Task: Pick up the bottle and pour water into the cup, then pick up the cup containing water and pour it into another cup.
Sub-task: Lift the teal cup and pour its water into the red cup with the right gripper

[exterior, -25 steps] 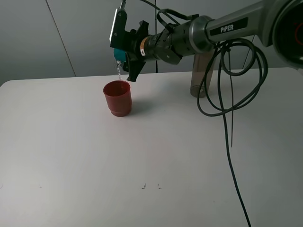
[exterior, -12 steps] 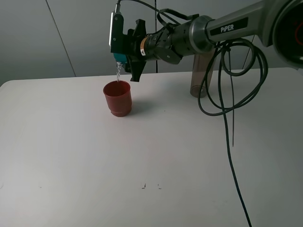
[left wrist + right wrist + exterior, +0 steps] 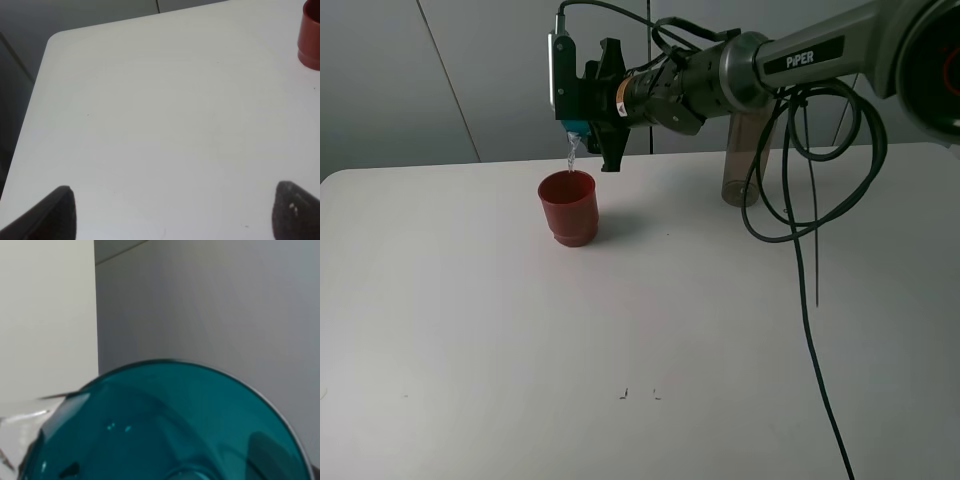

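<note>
Exterior high view: a flat white tabletop (image 3: 620,330) with a rounded corner fills the scene, backed by a grey panelled wall (image 3: 420,80), and a black cable (image 3: 808,290) loops down from the right arm across the surface. An opaque dark-red ridged plastic cup (image 3: 568,207) stands upright on the far left part of the table, and a tall smoky grey-brown translucent bottle (image 3: 742,160) stands upright well to its right, partly behind the arm. The right gripper (image 3: 580,108) is clamped on a translucent teal-blue plastic tumbler (image 3: 576,127) held in the air just above the red cup. The tumbler is tipped far off upright, its long axis leaning toward level and its mouth turned downward over the red cup's opening; a thin stream of water (image 3: 571,157) falls from its lip into that cup. Compared with half a second ago, the wrist has rolled a little further, so the pale-faced finger stands nearer vertical and the tumbler is tilted more steeply, while the stream keeps running. In the left wrist view the left gripper (image 3: 175,215) hangs over bare table with its fingertips (image 3: 57,212) spread wide.
</note>
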